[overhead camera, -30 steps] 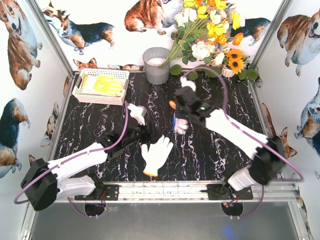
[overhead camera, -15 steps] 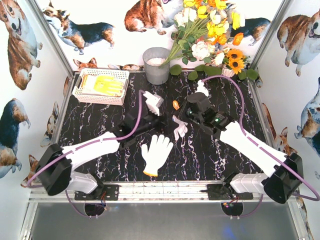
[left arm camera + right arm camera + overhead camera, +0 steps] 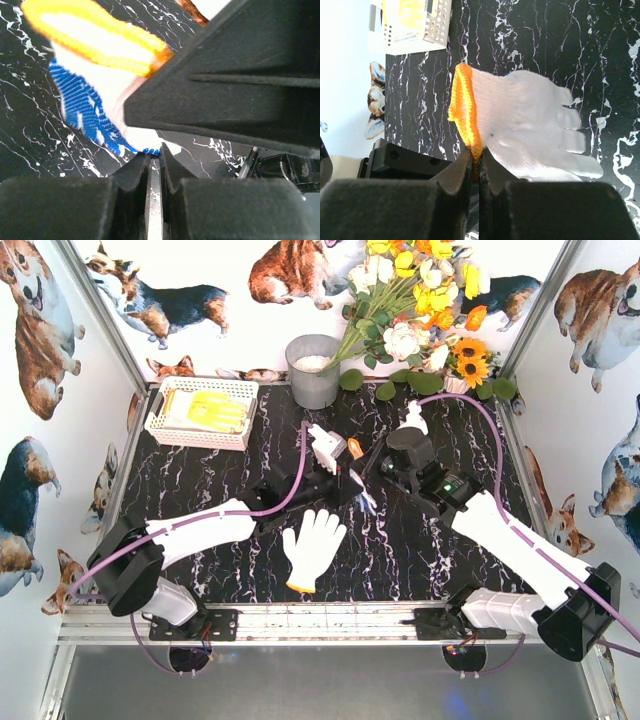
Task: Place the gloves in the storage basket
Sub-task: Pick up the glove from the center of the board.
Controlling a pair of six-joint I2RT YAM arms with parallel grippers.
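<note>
I am pinching the limp, lightweight glove [image 3: 530, 130] with the right pincer [image 3: 479, 165] clamped on its firmer orange cuff [image 3: 461, 100] and the left pincer [image 3: 155, 167] clamped on the blue-dotted fabric at its tips.

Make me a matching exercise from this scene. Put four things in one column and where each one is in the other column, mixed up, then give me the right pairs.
Column one:
1. white lattice plastic basket
2. grey metal bucket
3. plain white knit glove with orange cuff
4. white knit glove with blue-dotted palm

Column two:
A. pinched by the left fingers and the right fingers
B. far left corner of the black marbled table, yellow gloves inside
C. lying flat between the two arms
D. far edge, beside the bunch of flowers

Pairs: 1-B, 2-D, 3-C, 4-A
</note>
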